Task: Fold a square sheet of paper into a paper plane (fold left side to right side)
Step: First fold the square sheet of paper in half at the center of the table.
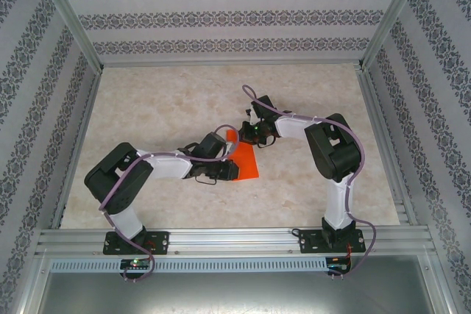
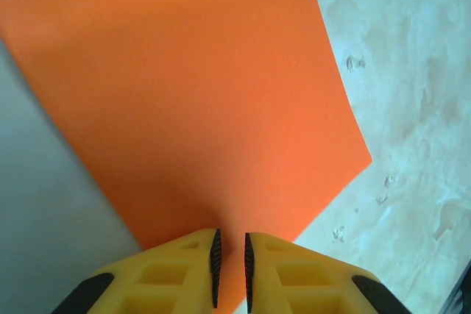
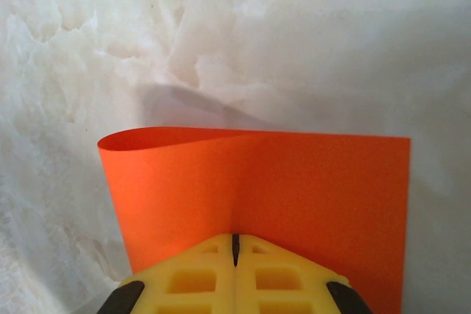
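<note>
Bright orange thin square sheet of paper [image 1: 246, 161] sits near table centre on the pale marbled tabletop [image 1: 169, 101], between my two arms. My left gripper [image 2: 230, 259], at the sheet's 9 o'clock, has its yellow fingers [image 2: 184, 270] partly open over the paper. My right gripper [image 3: 235, 249], at 12 o'clock, is fully closed on the sheet's curled-over edge [image 3: 169, 137].

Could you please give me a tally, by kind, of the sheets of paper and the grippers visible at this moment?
Orange square sheet of paper: 1
Grippers, left gripper and right gripper, only the right one gripping the paper: 2
Total: 3
</note>
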### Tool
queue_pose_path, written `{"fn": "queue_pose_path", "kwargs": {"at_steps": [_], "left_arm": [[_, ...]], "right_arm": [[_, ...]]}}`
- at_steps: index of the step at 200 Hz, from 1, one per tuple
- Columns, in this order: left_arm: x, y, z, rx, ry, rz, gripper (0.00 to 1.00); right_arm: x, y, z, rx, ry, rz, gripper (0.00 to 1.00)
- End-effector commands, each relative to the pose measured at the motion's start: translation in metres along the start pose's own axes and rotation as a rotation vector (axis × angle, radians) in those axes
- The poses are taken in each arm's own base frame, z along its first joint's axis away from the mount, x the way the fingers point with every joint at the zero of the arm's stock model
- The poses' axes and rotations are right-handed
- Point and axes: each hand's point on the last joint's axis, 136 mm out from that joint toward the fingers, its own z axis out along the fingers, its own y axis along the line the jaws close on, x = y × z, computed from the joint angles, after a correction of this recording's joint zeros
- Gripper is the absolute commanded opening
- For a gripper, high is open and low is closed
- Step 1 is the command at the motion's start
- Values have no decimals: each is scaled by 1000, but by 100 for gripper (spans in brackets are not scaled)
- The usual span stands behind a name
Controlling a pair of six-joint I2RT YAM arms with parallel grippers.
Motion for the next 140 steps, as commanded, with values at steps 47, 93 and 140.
{"fn": "queue_pose_path", "kwargs": {"at_steps": [47, 93, 140], "left_arm": [[52, -4, -1, 0, 122, -66, 21], [23, -34, -31, 69, 40, -5, 23], [-49, -11, -49, 95, -86, -87, 24]], "right_arm": [[13, -39, 12, 137, 40, 27, 3], [12, -36, 12, 117, 35, 21, 3], [11, -33, 10, 114, 33, 6, 3]]}}
